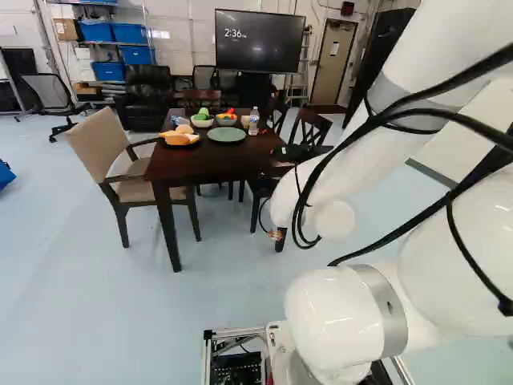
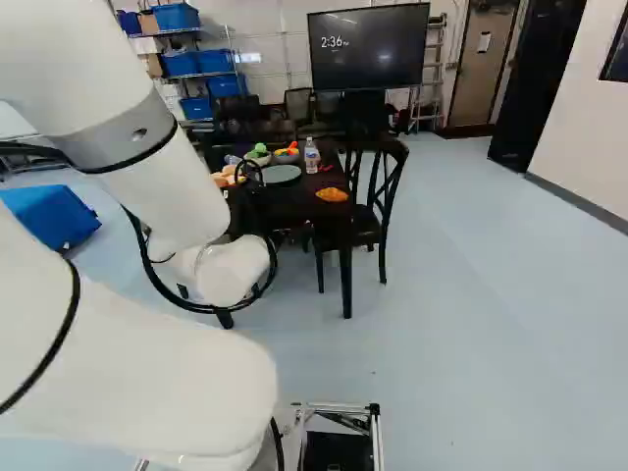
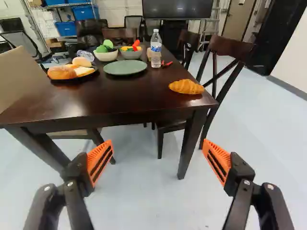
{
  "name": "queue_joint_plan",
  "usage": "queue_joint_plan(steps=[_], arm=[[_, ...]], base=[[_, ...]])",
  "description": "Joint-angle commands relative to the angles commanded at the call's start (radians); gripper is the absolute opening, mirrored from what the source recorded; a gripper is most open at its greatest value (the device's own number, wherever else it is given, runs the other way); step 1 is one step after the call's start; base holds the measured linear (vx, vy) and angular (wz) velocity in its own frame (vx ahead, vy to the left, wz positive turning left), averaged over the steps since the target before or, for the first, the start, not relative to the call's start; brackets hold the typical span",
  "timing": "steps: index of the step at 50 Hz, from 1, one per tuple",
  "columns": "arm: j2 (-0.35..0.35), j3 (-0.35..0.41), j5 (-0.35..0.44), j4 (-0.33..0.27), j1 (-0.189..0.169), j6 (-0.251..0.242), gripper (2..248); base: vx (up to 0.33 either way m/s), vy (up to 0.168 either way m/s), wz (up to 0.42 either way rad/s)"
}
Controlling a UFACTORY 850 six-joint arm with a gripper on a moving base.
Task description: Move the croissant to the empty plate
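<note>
Croissant [image 3: 186,86] and green plate [image 3: 125,67], one each, on one table [image 3: 124,98] with two bowls [image 3: 106,56]; jaws wide apart, empty.

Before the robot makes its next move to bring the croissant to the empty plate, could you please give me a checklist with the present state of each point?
1. Gripper open and holding nothing: ok, its fingers stand wide apart.
2. Croissant in plain view: ok, it lies near a corner of the table, by a wooden chair.
3. Green plate empty: ok.
4. Gripper placed over the croissant: not ok, it is short of the table's near edge.
5. Plate within the arm's reach without driving the base: cannot tell.
6. Room beside the plate: not ok, a water bottle stands close and could perhaps be knocked.
</note>
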Motion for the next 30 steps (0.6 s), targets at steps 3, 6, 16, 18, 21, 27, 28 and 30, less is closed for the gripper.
queue_joint_plan(steps=[3,6,16,18,21,27,28,30], arm=[[0.0,0.0,0.0,0.0,0.0,0.0,247],[0.0,0.0,0.0,0.0,0.0,0.0,247],[0.0,0.0,0.0,0.0,0.0,0.0,247],[0.0,0.0,0.0,0.0,0.0,0.0,247],[0.0,0.0,0.0,0.0,0.0,0.0,247],[0.0,0.0,0.0,0.0,0.0,0.0,247],[0.0,0.0,0.0,0.0,0.0,0.0,247],[0.0,0.0,0.0,0.0,0.0,0.0,247]], base=[[0.188,0.005,-0.014],[0.197,-0.001,-0.016],[0.196,0.002,-0.018],[0.202,0.005,-0.012],[0.2,0.001,-0.017],[0.195,0.004,-0.019],[0.205,0.008,-0.008],[0.227,0.0,-0.022]])
